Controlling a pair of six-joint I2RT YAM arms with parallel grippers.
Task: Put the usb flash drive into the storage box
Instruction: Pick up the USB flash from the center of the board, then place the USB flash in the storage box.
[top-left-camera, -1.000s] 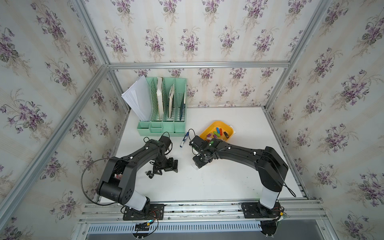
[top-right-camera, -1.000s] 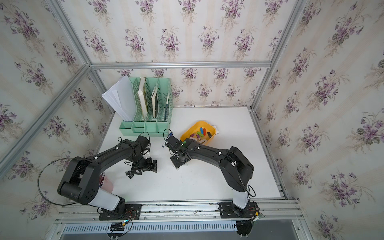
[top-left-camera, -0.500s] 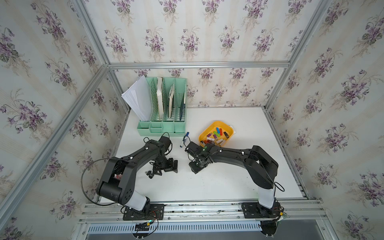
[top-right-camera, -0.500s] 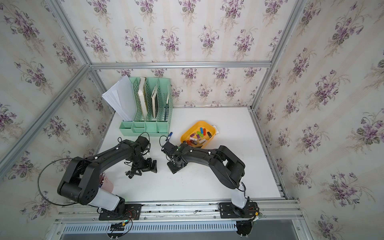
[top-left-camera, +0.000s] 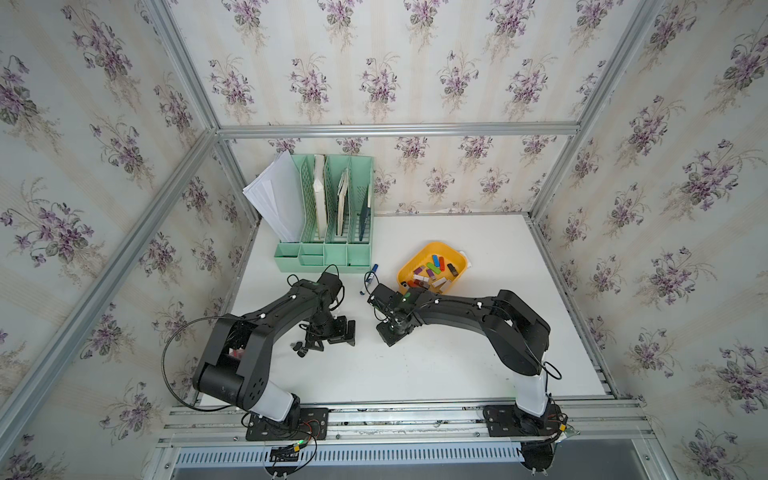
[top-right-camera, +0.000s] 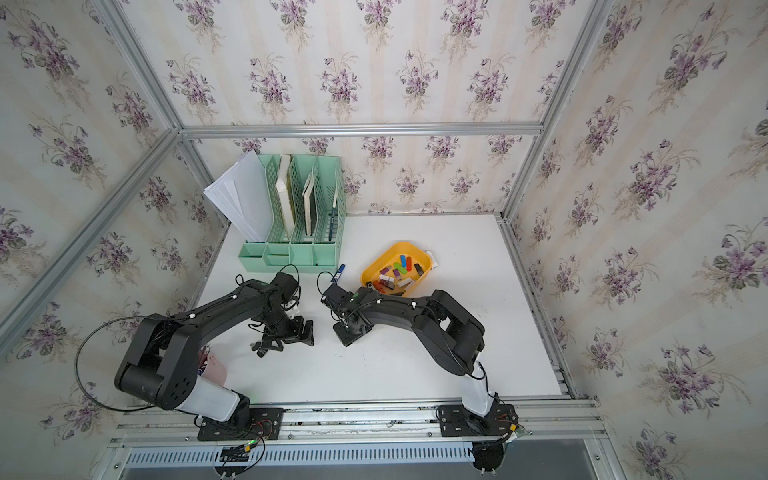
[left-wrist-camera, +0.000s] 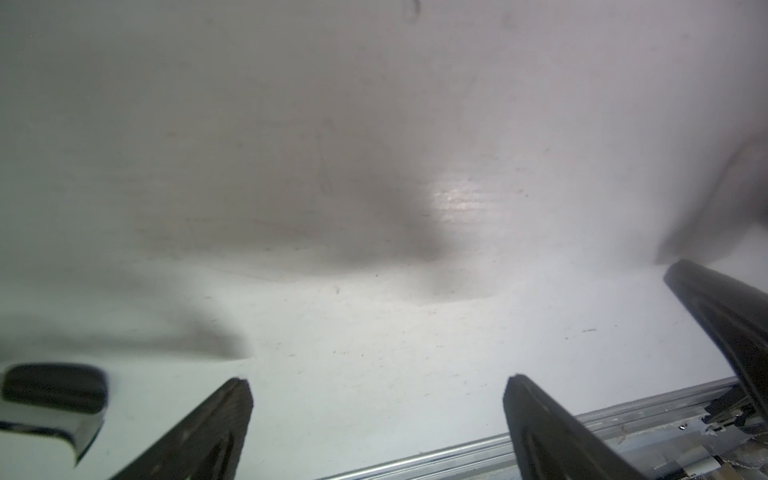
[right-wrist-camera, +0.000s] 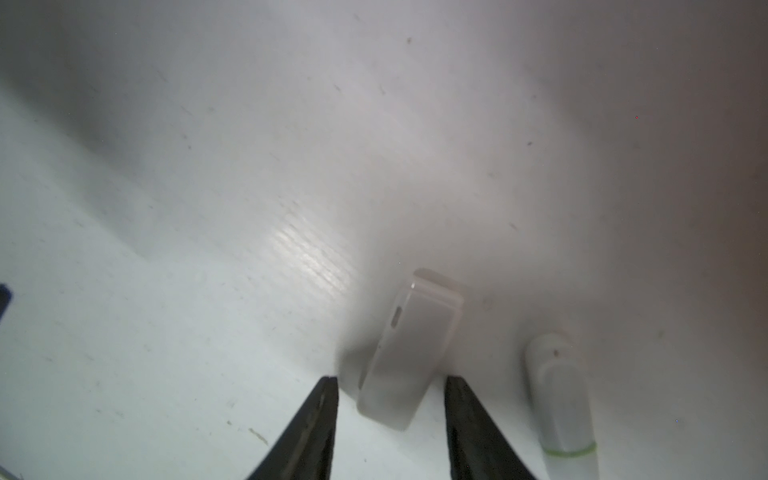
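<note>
Tabletop (top-left-camera: 457, 365) carries one storage box (top-left-camera: 409, 266), one organizer (top-left-camera: 324, 259).

The usb flash drive (right-wrist-camera: 409, 353) is showing a smooth, matt plastic shell. The table (right-wrist-camera: 208, 208) is gleaming faintly, lightly scuffed, and the storage box (top-left-camera: 411, 262) is looking like glossy plastic

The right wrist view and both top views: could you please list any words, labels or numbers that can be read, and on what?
None can be read.
White usb flash drive: plain shell, no print shown.
White capped item with green ring: no print shown.
Blue pen: too small to read.
Coloured drives in the storage box: too small to read.
</note>
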